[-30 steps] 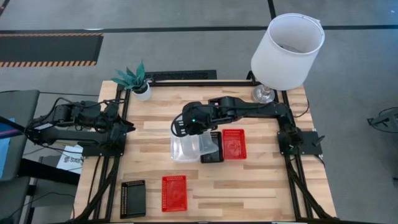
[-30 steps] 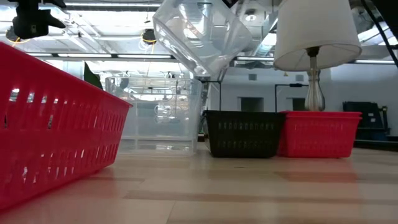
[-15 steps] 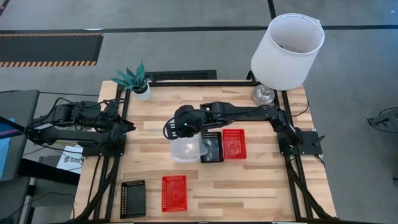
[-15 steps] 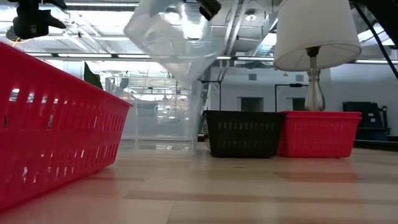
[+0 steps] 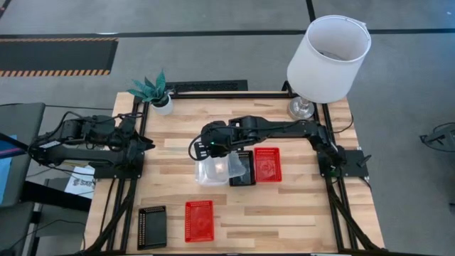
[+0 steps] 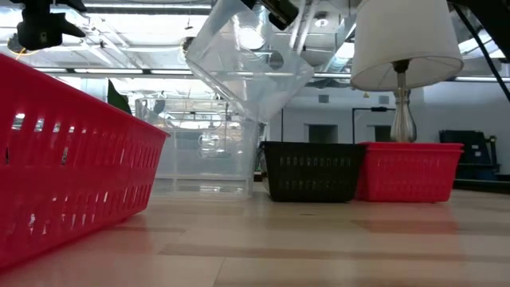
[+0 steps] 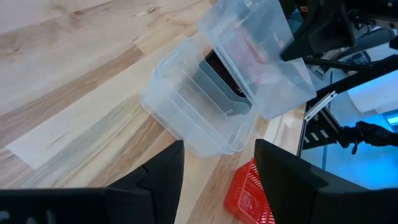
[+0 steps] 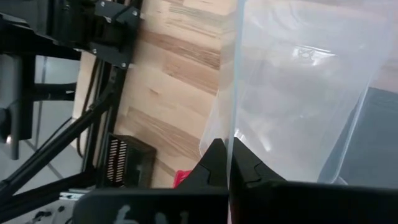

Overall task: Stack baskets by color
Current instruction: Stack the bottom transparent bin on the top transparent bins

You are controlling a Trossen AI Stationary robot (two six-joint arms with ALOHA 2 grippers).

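Six baskets show from above. The right gripper point(image 5: 213, 151) reaches to the table's middle, clenched on the rim of a lifted clear basket point(image 5: 226, 165) that hangs tilted over a second clear basket point(image 5: 205, 175) resting on the wood. Just beside these sit a black basket point(image 5: 244, 174) and a red basket point(image 5: 267, 164), touching. Near the front edge lie another black basket point(image 5: 151, 226) and another red basket point(image 5: 199, 220). The left gripper point(image 5: 144, 144) waits at the table's left edge, fingers released. A lamp point(image 5: 327, 53) and a potted plant point(image 5: 156, 90) stand at the back.

From table height, the lifted clear basket point(image 6: 251, 60) tilts in the air above the resting clear one point(image 6: 203, 151).

The left wrist view shows its own fingers point(image 7: 163, 177) apart, holding nothing, with the two clear baskets beyond.

The right wrist view shows its fingers point(image 8: 221, 163) pinched on the clear basket's wall.
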